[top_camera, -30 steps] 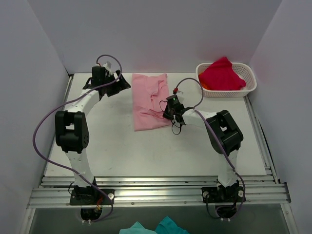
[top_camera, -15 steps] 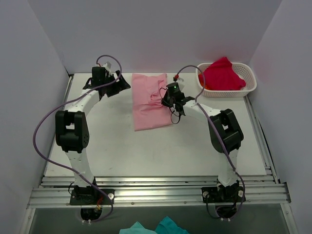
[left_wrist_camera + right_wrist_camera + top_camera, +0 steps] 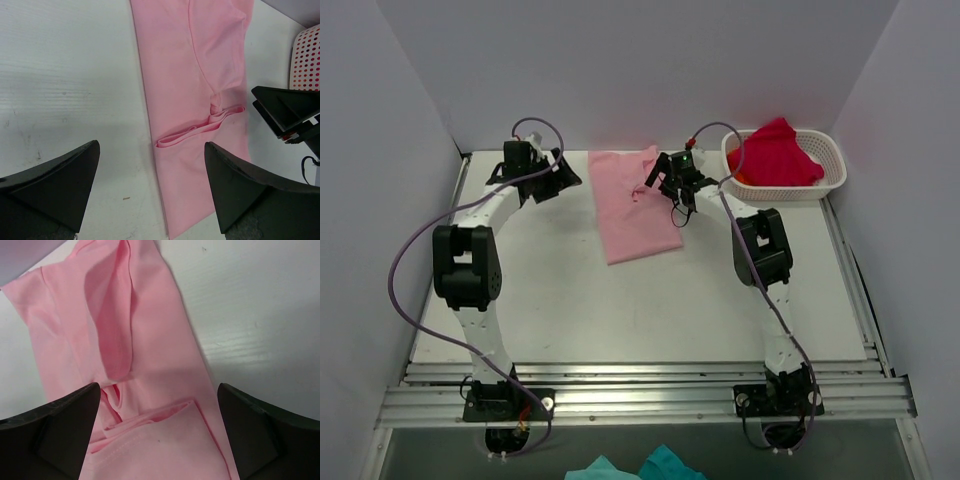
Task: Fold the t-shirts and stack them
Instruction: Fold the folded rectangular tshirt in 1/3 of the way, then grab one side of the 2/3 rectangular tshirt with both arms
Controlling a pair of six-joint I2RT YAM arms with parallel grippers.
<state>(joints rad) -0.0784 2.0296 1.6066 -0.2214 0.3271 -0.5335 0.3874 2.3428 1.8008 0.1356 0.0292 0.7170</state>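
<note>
The light pink t-shirt (image 3: pixel 635 210) lies folded into a long strip at the back middle of the table, with a loose fold across its middle (image 3: pixel 200 132). My right gripper (image 3: pixel 665 188) hovers open over the shirt's right edge, and pink cloth (image 3: pixel 150 340) lies under its spread fingers (image 3: pixel 159 390), none of it pinched. My left gripper (image 3: pixel 560 173) stands open just left of the shirt, over bare table. The crimson red t-shirt (image 3: pixel 775 152) is bunched in the white basket (image 3: pixel 835 165) at the back right.
White walls close in the table on the left, back and right. The basket (image 3: pixel 306 60) stands close to the right gripper (image 3: pixel 285 115). Teal cloth (image 3: pixel 630 468) shows below the front rail. Bare table surface (image 3: pixel 620 310) lies in front of the shirt.
My right gripper moved toward the back along the pink shirt's right edge and opened, letting go of the cloth. The shirt's near end shifted slightly right. The left gripper edged left.
</note>
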